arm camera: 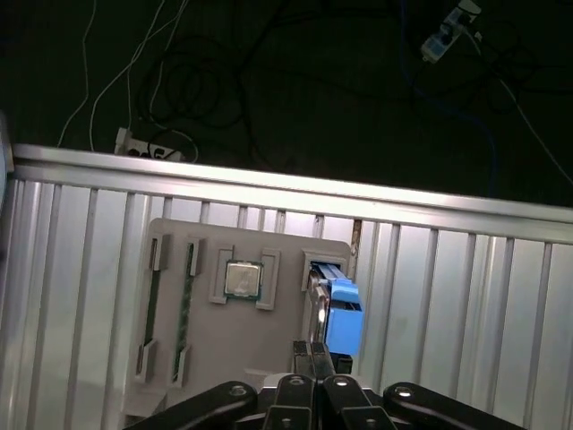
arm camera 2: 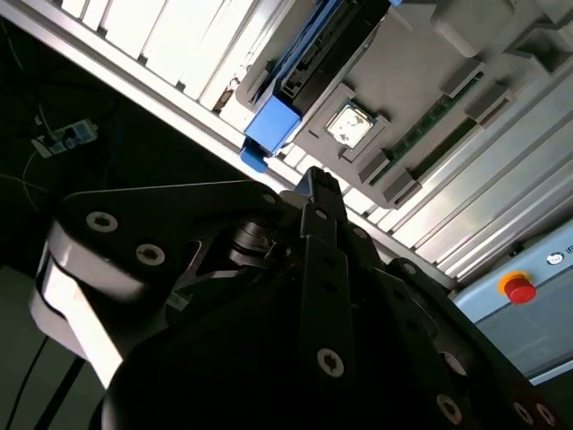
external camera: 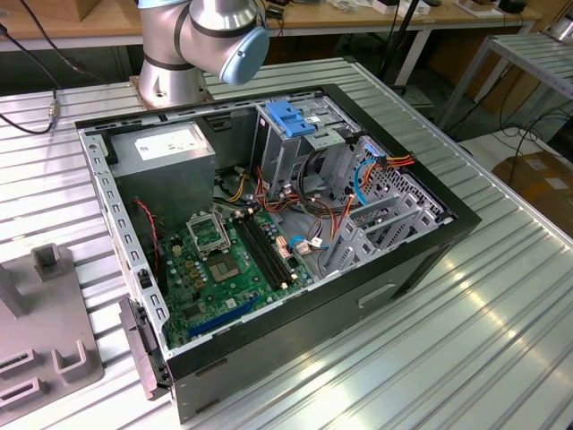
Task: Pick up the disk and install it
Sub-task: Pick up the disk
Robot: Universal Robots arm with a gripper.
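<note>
The disk (arm camera: 340, 313) stands on edge in a slot of a grey holder (arm camera: 242, 242) on the ribbed metal table, its blue bracket uppermost. In the second wrist view the disk (arm camera 2: 273, 121) lies just beyond my fingertips. My gripper (arm camera: 320, 360) hangs above the holder near the disk's end, shut, with nothing between its fingers. From the side, my gripper (arm camera 2: 320, 179) stands clear of the blue bracket. The open computer case (external camera: 269, 224) lies on the table in the exterior view, with a grey drive cage (external camera: 291, 134) at its back.
The holder also carries a processor chip (arm camera: 242, 279) and memory sticks (arm camera: 152, 305). The table edge (arm camera: 269, 184) drops to a dark floor with cables. A red button (arm camera 2: 517, 288) sits on a grey box. In the case, a power-supply box (external camera: 166, 148) sits beside the cage.
</note>
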